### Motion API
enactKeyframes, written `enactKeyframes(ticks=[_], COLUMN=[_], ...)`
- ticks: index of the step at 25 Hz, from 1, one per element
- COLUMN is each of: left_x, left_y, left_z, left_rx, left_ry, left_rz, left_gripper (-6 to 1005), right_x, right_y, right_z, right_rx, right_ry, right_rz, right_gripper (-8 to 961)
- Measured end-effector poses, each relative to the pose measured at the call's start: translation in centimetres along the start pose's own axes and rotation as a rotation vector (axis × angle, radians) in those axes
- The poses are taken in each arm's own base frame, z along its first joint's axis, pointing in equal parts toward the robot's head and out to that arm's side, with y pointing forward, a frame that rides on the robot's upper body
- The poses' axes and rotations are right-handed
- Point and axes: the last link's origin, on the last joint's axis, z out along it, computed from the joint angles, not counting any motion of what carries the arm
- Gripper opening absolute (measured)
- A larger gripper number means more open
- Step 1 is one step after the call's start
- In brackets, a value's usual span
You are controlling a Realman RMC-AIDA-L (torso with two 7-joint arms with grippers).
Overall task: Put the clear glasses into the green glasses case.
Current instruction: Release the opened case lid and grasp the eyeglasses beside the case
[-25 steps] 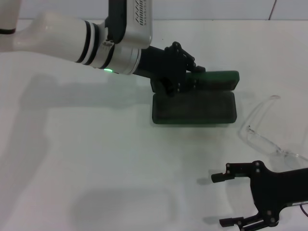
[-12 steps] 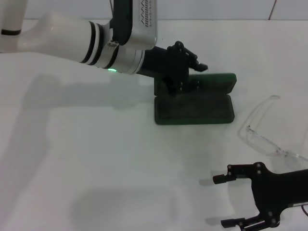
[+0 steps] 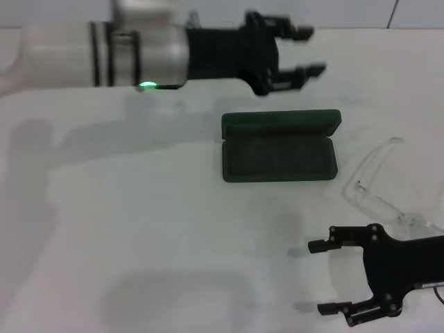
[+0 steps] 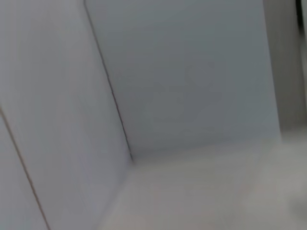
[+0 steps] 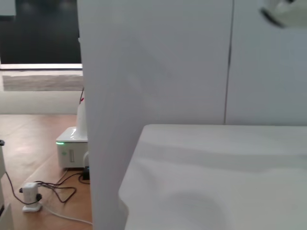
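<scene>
**Case lying open, glasses cut off at the edge**

Much is hidden from me. My wrist cameras show none of my own fingers: the left one sees only pale wall panels and a corner; the right one sees a white partition, the table's edge [image 5: 144, 139], a wooden floor and a small white box [image 5: 72, 152] with cables.

From my head, the clear glasses [image 3: 378, 201] lie at four o'clock of the green glasses case [image 3: 279, 158], apart from it, their transparent frame faint and running off the picture's edge. The case lies open on the white table [image 3: 139, 229], lid propped behind.

My left gripper [image 3: 300, 50] hangs above the case at twelve o'clock, fingers spread, empty. My right gripper [image 3: 320, 276] hovers at five o'clock, fingers wide apart, empty.
</scene>
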Motion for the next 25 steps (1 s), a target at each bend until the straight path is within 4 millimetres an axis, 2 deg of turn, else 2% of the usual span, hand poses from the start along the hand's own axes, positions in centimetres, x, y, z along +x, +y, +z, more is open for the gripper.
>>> enactKeyframes(ticks=[5, 8, 12, 13, 14, 18, 22, 23, 25], left_x=[-0.4, -2.7, -5.7, -6.0, -6.5, -7.8, -8.3, -8.4, -8.7], left_y=[2.7, 5.3, 9.2, 9.9, 10.7, 12.9, 14.3, 14.6, 14.9], left_z=[-4.7, -8.0, -11.2, -11.6, -12.1, -13.2, -12.9, -12.8, -12.6], left_rx=[0.173, 0.376, 0.618, 0.643, 0.666, 0.705, 0.698, 0.691, 0.69], left_ry=[0.333, 0.426, 0.44, 0.435, 0.422, 0.391, 0.376, 0.372, 0.359], left_rz=[-0.002, -0.01, -0.024, -0.025, -0.027, -0.073, -0.106, -0.115, -0.133], left_gripper=[559, 558, 556, 556, 555, 554, 551, 550, 549], right_x=[-0.6, -1.4, -3.2, -4.3, -4.3, -7.0, -9.2, -10.1, -10.6], right_y=[-0.6, -1.6, -3.1, -3.7, -3.7, -5.3, -6.8, -7.2, -7.3], right_z=[-0.2, -0.5, -0.8, -1.0, -1.0, -1.2, -0.4, -0.2, -0.1], right_rx=[0.019, 0.056, 0.025, 0.0, 0.0, -0.009, 0.041, 0.057, 0.062], right_ry=[-0.024, -0.048, -0.031, 0.008, 0.008, 0.184, 0.448, 0.568, 0.615], right_rz=[0.005, 0.041, 0.098, 0.121, 0.121, 0.175, 0.288, 0.327, 0.333], right_gripper=[811, 811, 810, 810, 810, 810, 810, 810, 811])
